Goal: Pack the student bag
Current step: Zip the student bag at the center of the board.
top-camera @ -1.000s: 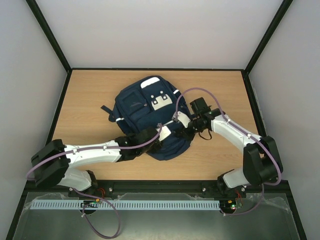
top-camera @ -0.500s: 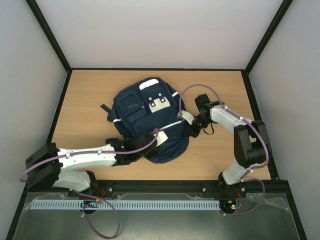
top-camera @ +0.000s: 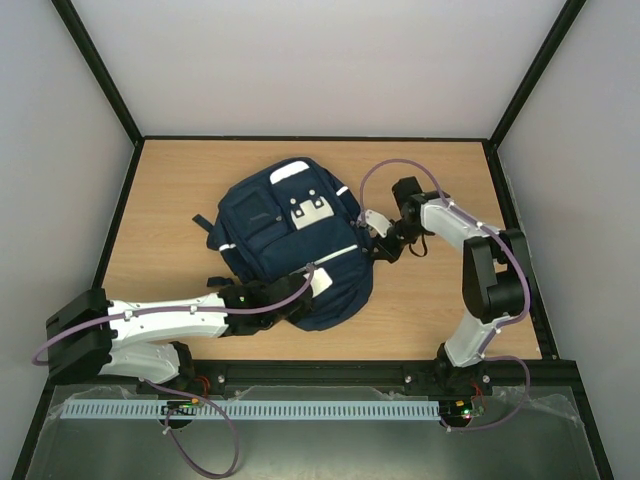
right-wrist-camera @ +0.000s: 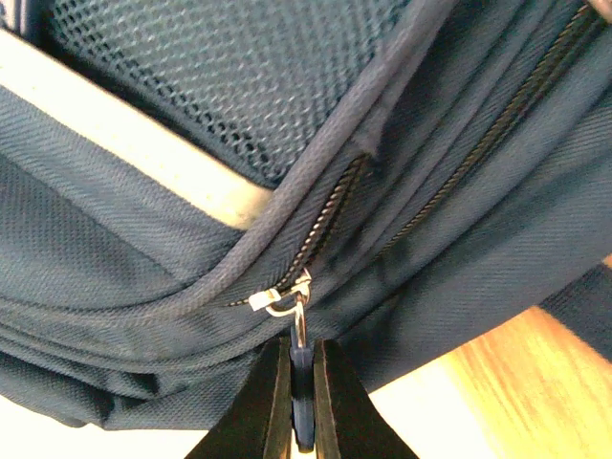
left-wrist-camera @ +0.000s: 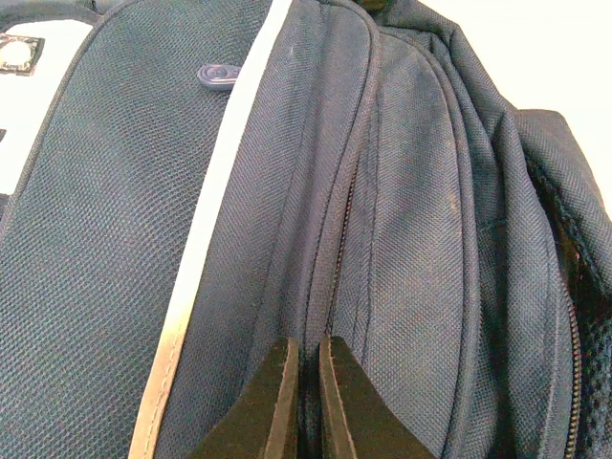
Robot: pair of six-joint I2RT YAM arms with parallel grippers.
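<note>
Between the fingers of my right end effector (right-wrist-camera: 301,356) sits a blue zip pull (right-wrist-camera: 302,421), clamped tight with the jaws all but together. Its metal ring (right-wrist-camera: 287,304) hooks into the slider (right-wrist-camera: 271,299) just above my fingertips, on the navy bag (right-wrist-camera: 115,239). From the slider a line of zip teeth (right-wrist-camera: 330,206) climbs up and to the right under a rolled edge of fabric. Beyond that edge are a mesh panel (right-wrist-camera: 220,76) and a pale stripe (right-wrist-camera: 124,134).

My left end effector (left-wrist-camera: 306,349) is clenched as well, jaws nearly touching. Its tips press into the bag's weave along a seam between two panels. Whether a fold is caught between them I cannot tell. A white stripe (left-wrist-camera: 206,239) runs just left of that seam.

From above, the bag lies flat and front up, about the middle of the table (top-camera: 170,200). My right end effector is at its right edge and my left at its near edge. A grey-white patch (top-camera: 310,210) shows on the front, and a dark strap (top-camera: 205,222) sticks out on the left side.
</note>
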